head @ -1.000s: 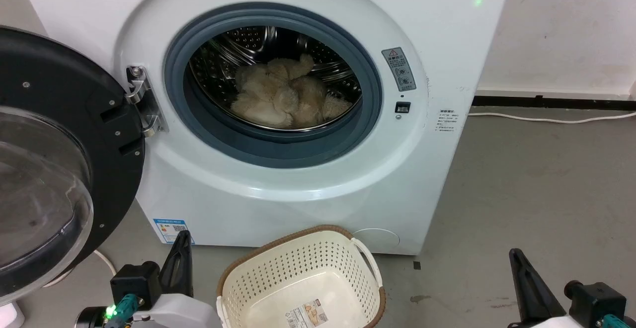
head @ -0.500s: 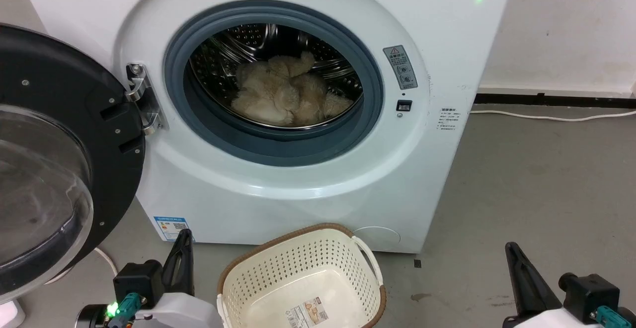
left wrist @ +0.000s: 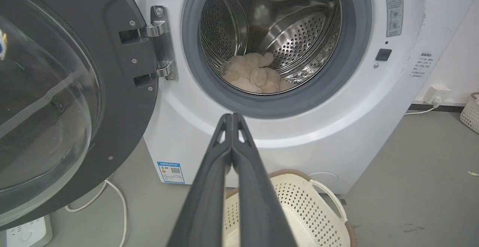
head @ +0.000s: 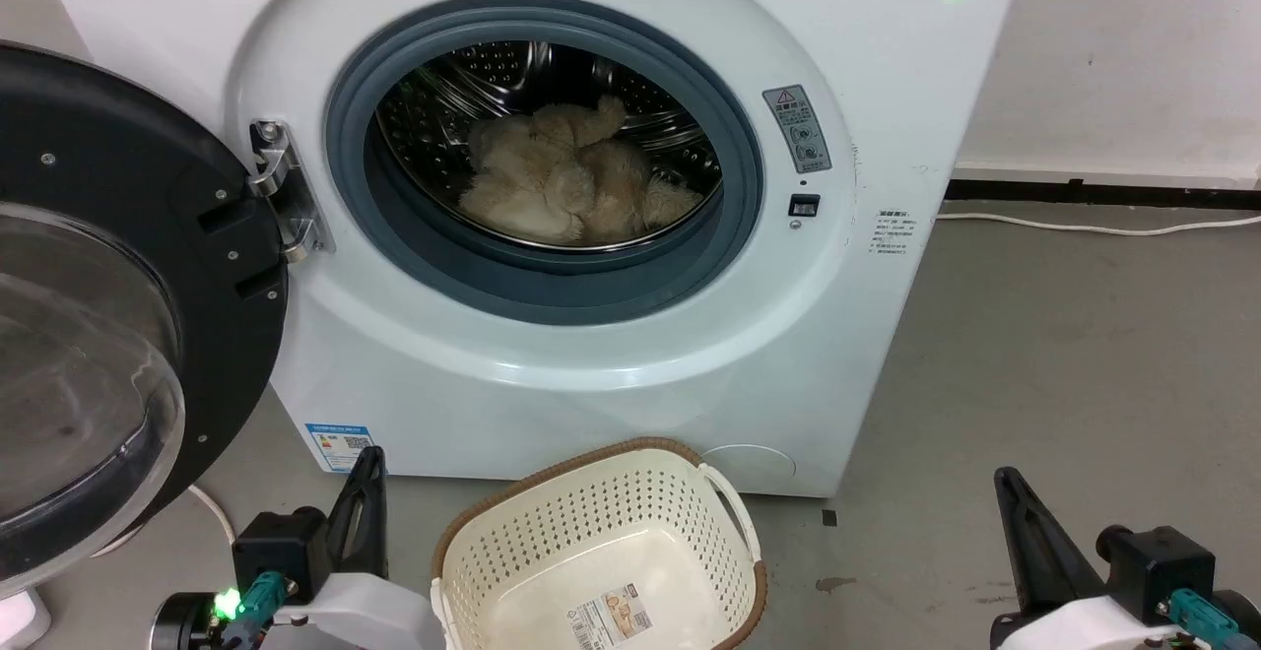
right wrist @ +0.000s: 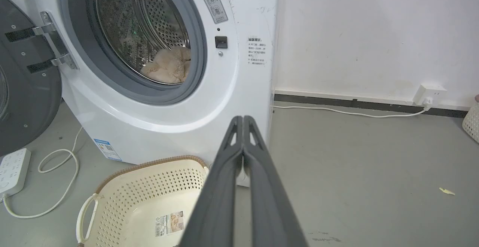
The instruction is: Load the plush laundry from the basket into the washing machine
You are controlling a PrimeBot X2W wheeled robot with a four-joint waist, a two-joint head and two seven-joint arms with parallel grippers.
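Observation:
The cream-beige plush laundry [head: 566,177] lies inside the steel drum of the white washing machine [head: 591,355], whose black-framed glass door [head: 108,315] stands swung open to the left. The plush [left wrist: 252,78] also sits low in the drum in the left wrist view, and the plush [right wrist: 168,67] shows in the right wrist view. On the floor before the machine stands the cream perforated basket [head: 562,492] with only a label on its bottom. My left gripper [head: 366,468] is shut at the lower left, holding nothing. My right gripper [head: 1005,487] is shut at the lower right, holding nothing.
A white cable [head: 1094,228] runs along the grey floor by the wall on the right. A power strip [right wrist: 13,166] and looped cord lie left of the machine under the open door. Another perforated basket [right wrist: 472,121] stands by the far right wall.
The whole head picture has shifted slightly, so the camera has moved. Both grippers sit a little higher in that view. The plush and basket lie as before.

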